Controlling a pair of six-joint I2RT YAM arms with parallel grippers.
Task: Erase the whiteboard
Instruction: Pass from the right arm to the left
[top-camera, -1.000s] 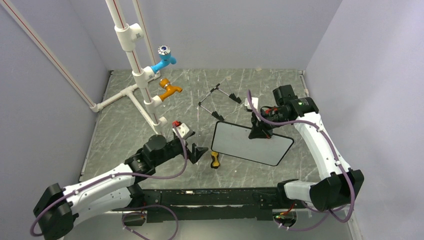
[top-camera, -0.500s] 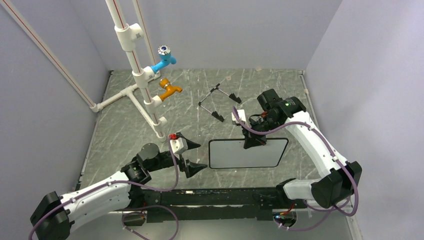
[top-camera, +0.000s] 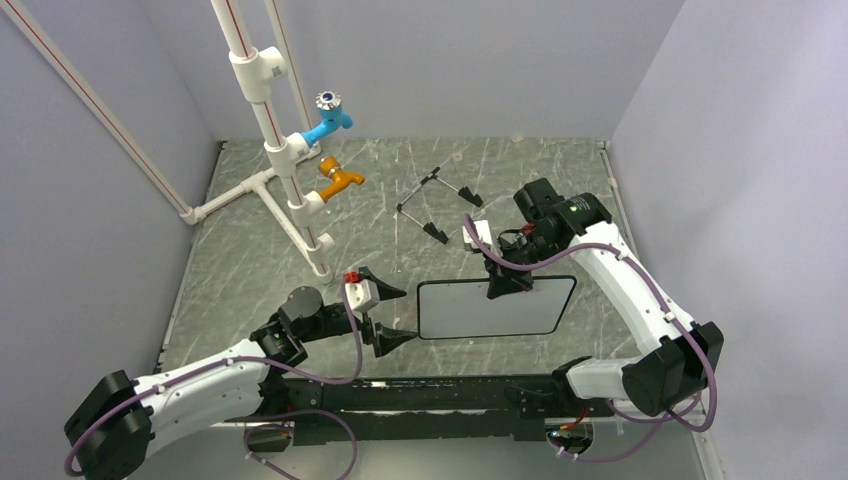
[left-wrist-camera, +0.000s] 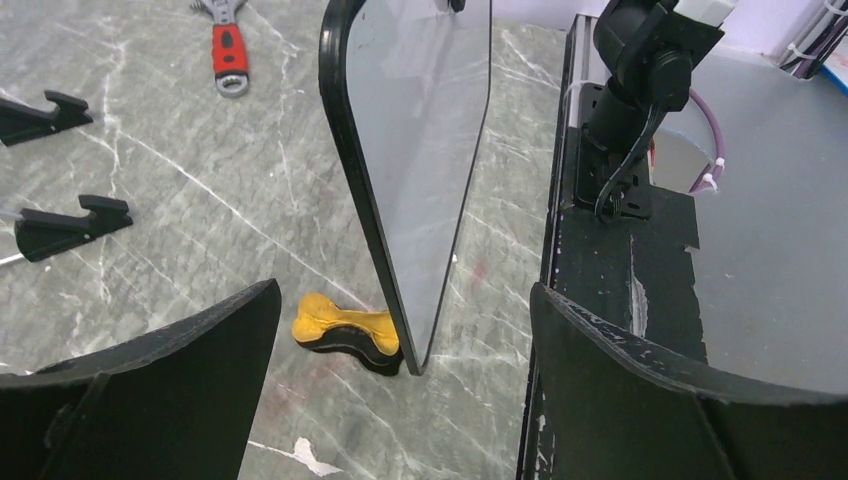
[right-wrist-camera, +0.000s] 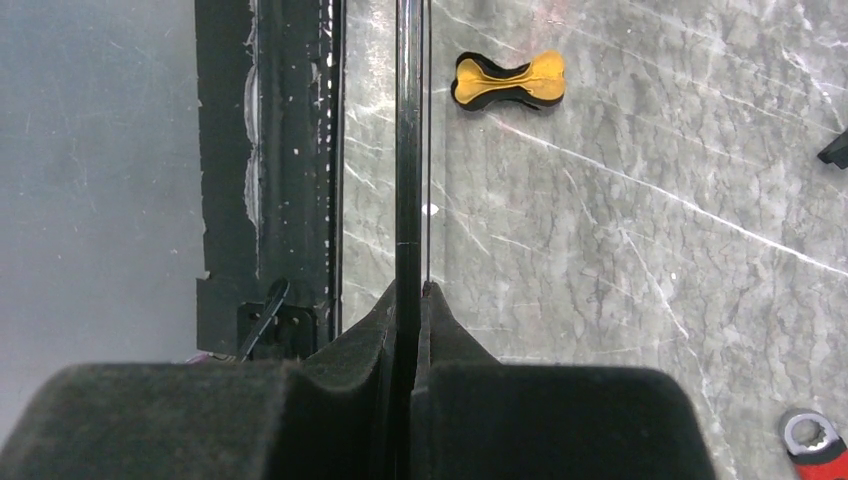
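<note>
Now that the right pincer (top-camera: 503, 283), pinching the board (top-camera: 495, 312), has stood it upright, the eraser (left-wrist-camera: 345, 328) looks reachable. The left pincer (top-camera: 392, 315) is spread, empty.

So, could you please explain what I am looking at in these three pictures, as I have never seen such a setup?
These are two robot arms bolted at the near edge of a marbled table. The wide picture comes from a fixed camera above and behind them; the other two come from a camera on each wrist. The right gripper is shut on the top edge of a small whiteboard, holding it upright. The left gripper is open beside the board's left end, holding nothing. On the table lie a yellow-and-black eraser, a wire easel, a red-handled wrench and a white pipe stand with a blue tap and an orange tap.
</note>
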